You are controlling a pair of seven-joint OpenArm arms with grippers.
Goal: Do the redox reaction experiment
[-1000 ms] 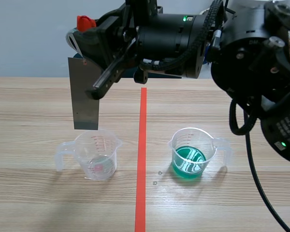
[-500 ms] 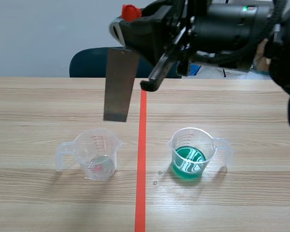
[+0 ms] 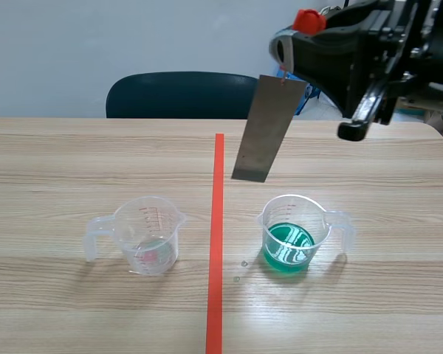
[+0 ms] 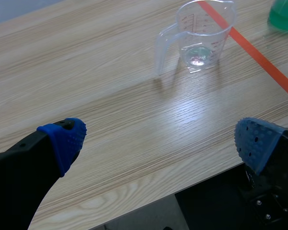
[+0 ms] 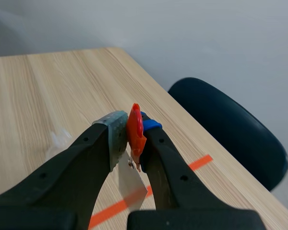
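Note:
A grey metal strip [image 3: 268, 129] hangs from a red clip [image 3: 307, 20], and my right gripper [image 3: 304, 35] is shut on that clip high over the table. The strip's lower end hovers just above and left of the beaker of green liquid [image 3: 292, 234]. A nearly empty clear beaker [image 3: 144, 236] stands left of the red tape line [image 3: 217, 236]. In the right wrist view the clip [image 5: 135, 134] is pinched between the fingers, with the strip [image 5: 132, 184] below it. My left gripper [image 4: 161, 143] is open above the table's near edge, well short of the clear beaker [image 4: 199, 36].
A dark blue chair [image 3: 177, 94] stands behind the table's far edge. The green beaker [image 4: 284, 14] shows at the far corner of the left wrist view. A few small droplets lie on the wood beside the tape.
The right arm has carried the clip and metal strip rightward, from above the clear beaker, across the tape line, to over the green beaker. Both beakers stayed put.

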